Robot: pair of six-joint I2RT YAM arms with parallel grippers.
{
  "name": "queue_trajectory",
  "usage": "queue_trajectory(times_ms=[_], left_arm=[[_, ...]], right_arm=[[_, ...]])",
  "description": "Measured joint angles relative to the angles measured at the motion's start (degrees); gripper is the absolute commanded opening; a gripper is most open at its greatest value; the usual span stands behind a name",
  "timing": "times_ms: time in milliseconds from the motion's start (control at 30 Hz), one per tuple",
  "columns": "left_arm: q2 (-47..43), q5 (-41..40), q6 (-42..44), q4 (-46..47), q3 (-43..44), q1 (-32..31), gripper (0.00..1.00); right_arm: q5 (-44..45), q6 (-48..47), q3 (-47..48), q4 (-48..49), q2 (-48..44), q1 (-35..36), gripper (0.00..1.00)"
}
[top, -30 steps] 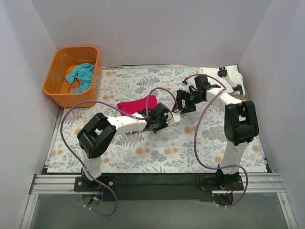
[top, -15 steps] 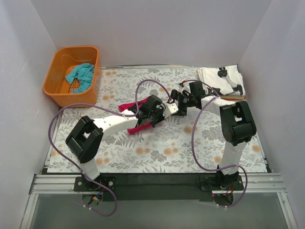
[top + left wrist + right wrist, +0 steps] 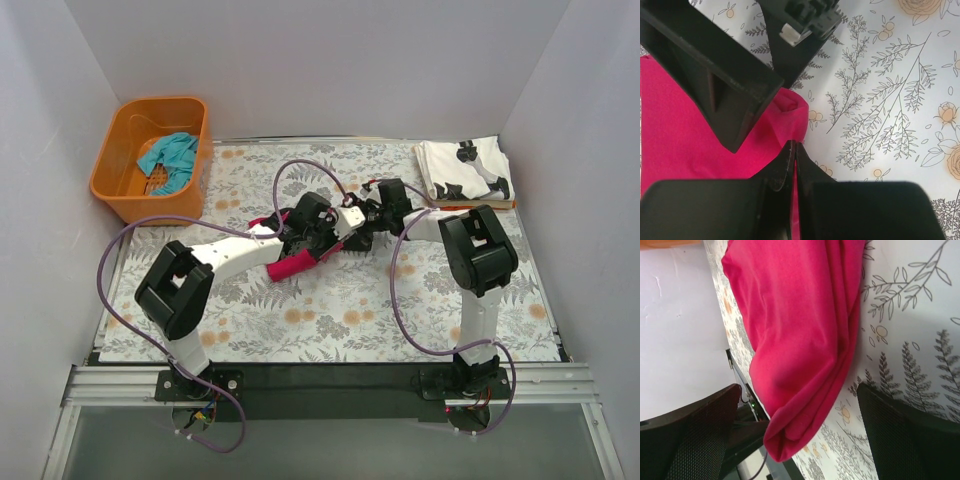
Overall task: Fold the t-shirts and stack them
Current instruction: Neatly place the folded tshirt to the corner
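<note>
one edge of the magenta t-shirt (image 3: 297, 264), lying on the table (image 3: 330, 310), is being pinched by the left gripper (image 3: 794, 150); the right gripper (image 3: 797, 390) is hanging spread wide over it. only the top view is showing the folded white t-shirt (image 3: 465, 170).

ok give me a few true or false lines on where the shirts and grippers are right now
1. The teal shirt lies in the orange basket. True.
2. The white shirt is spread out mid-table. False: it sits folded at the far right corner of the table.
3. The left gripper is shut on the magenta shirt. True.
4. The right gripper clamps the magenta shirt too. False: its fingers stand wide apart.
</note>
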Motion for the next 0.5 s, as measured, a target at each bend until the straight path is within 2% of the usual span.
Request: queue_trajectory(times_ms=[500], left_arm=[[-2.19, 1.57, -2.64, 1.25, 0.00, 0.35, 0.00]], right_arm=[[5.40, 8.83, 1.18, 11.28, 3.82, 1.01, 0.88]])
